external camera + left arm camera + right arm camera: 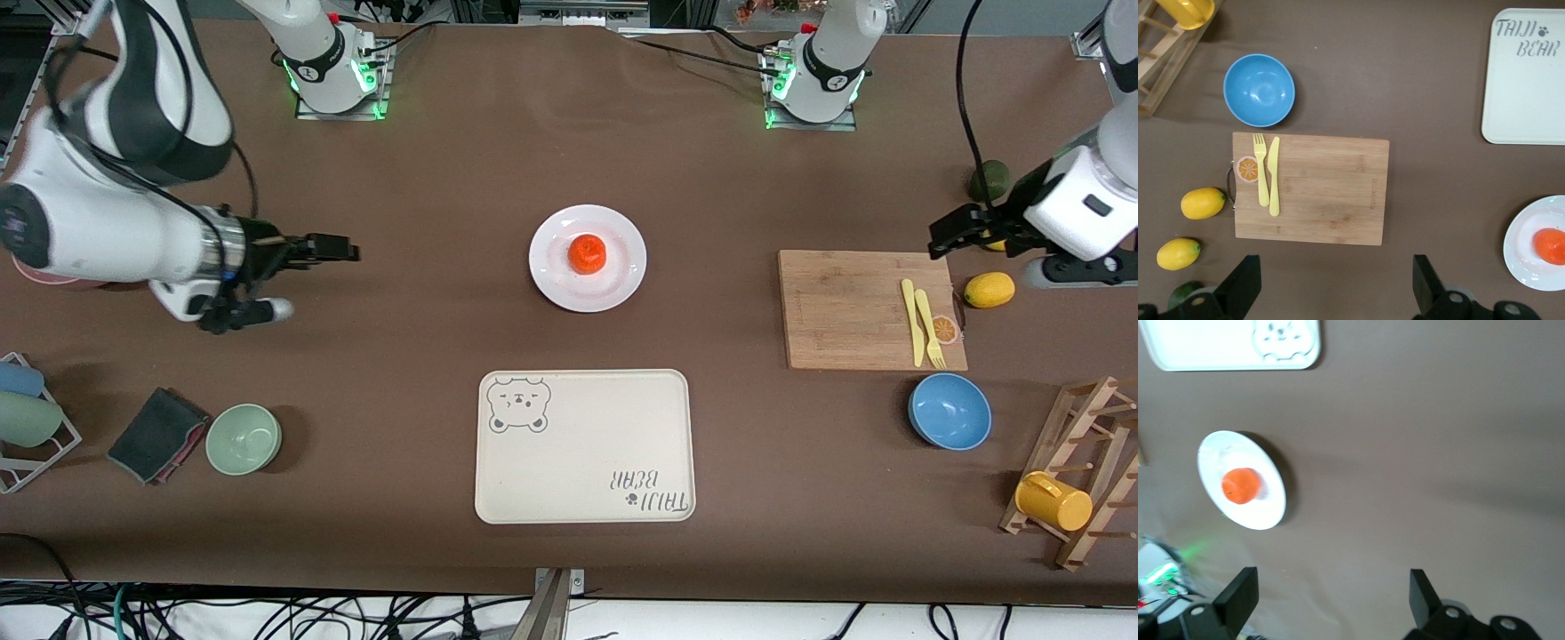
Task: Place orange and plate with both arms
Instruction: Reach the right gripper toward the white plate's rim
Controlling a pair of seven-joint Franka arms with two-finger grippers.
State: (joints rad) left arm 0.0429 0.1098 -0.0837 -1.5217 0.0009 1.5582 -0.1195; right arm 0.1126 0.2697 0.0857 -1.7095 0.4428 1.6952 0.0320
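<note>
The orange (587, 254) sits in the middle of the white plate (551, 267) at the table's centre, farther from the front camera than the bear-print tray. My right gripper (342, 249) is open and empty, high over bare table toward the right arm's end, well apart from the plate. My left gripper (944, 238) is open and empty over the table by the cutting board's corner. The left wrist view shows the gripper (1335, 287), the plate (1521, 257) and the orange (1550, 245). The right wrist view shows the gripper (1331, 600), the plate (1265, 513) and the orange (1240, 485).
The cream tray (498, 498) lies nearer the camera than the plate. A cutting board (845, 311) carries a yellow knife and fork. Two lemons (989, 289), a blue bowl (949, 411), a mug rack (1080, 471), a green bowl (244, 438) and a folded cloth (156, 434) lie toward the table's ends.
</note>
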